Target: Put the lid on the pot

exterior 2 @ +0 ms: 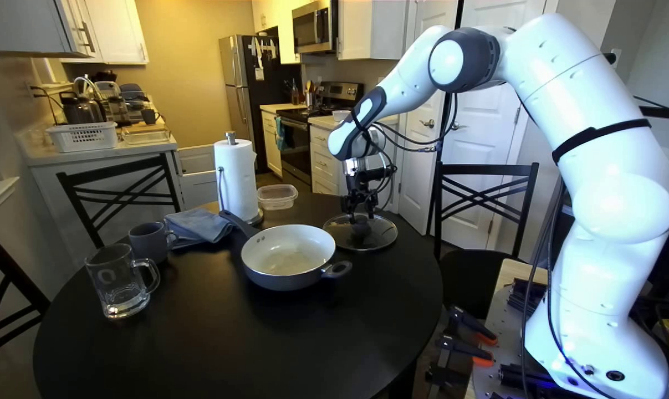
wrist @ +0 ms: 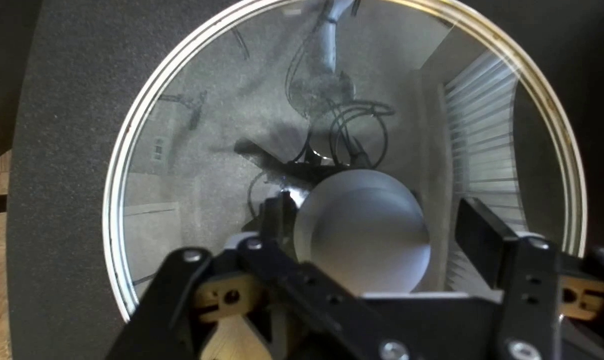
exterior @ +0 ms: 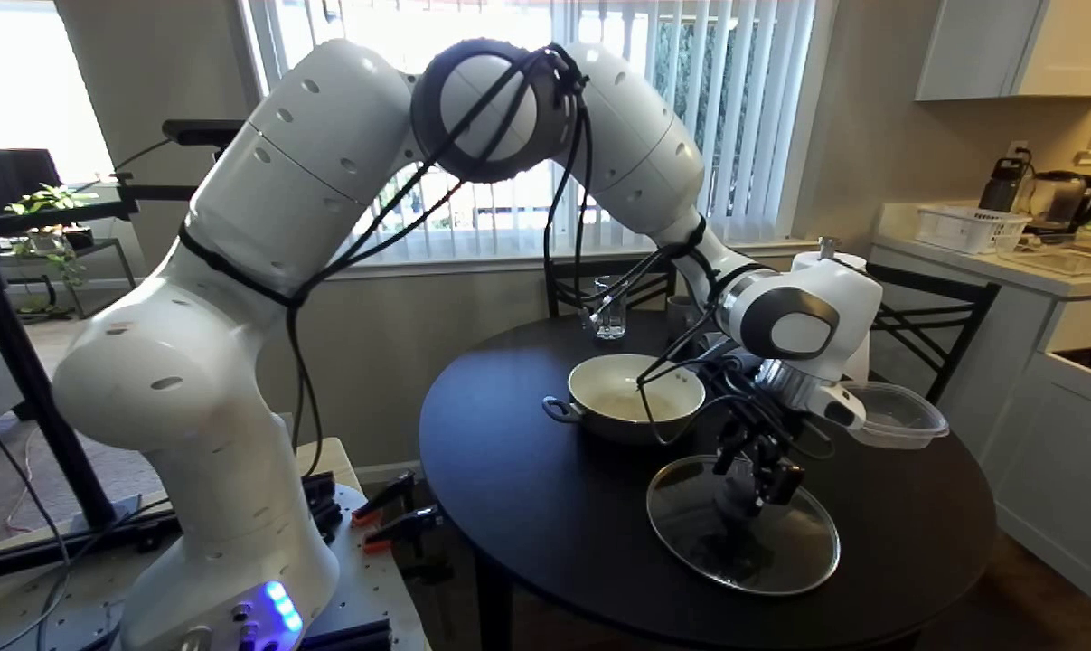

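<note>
The lid [exterior: 771, 556] is round clear glass with a metal rim and a dark round knob [wrist: 362, 235]. It lies flat on the dark table, also visible in an exterior view [exterior 2: 370, 239]. The pot [exterior: 631, 427] stands beside it, uncovered, with a cream inside; in an exterior view [exterior 2: 284, 281] it shows a long handle and a short loop handle. My gripper [wrist: 379, 227] is over the lid's middle, pointing down, with its fingers apart on either side of the knob. A gap shows at the right finger; the left finger looks close to the knob, and I cannot tell if it touches.
A paper towel roll [exterior 2: 237, 180], a clear plastic container [exterior 2: 277, 197], a blue cloth [exterior 2: 197, 226], a grey mug [exterior 2: 149, 242] and a glass mug [exterior 2: 118, 285] stand around the pot on the round table [exterior 2: 218, 354]. Chairs surround it. Cables hang from the arm near the pot.
</note>
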`<action>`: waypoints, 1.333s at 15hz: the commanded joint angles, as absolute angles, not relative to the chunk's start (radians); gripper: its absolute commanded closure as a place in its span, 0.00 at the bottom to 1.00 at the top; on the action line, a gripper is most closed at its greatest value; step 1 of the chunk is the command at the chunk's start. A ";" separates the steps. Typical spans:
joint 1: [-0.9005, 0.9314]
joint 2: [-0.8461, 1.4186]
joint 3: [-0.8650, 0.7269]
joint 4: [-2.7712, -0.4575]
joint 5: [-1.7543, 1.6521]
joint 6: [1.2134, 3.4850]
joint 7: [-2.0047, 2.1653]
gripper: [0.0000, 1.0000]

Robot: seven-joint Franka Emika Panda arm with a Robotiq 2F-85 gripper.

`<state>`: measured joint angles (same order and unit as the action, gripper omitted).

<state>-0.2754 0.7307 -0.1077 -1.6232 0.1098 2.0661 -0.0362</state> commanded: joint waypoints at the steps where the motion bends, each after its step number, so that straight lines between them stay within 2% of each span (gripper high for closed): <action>1: -0.277 0.737 -0.109 -1.601 0.115 2.042 -0.045 0.34; 2: -0.276 0.737 -0.110 -1.601 0.115 2.046 -0.044 0.35; 7: -0.274 0.737 -0.112 -1.597 0.112 2.056 -0.041 0.68; 13: -0.263 0.729 -0.121 -1.602 0.096 2.050 -0.028 0.68; 20: -0.168 0.611 -0.187 -1.674 -0.049 2.063 0.065 0.68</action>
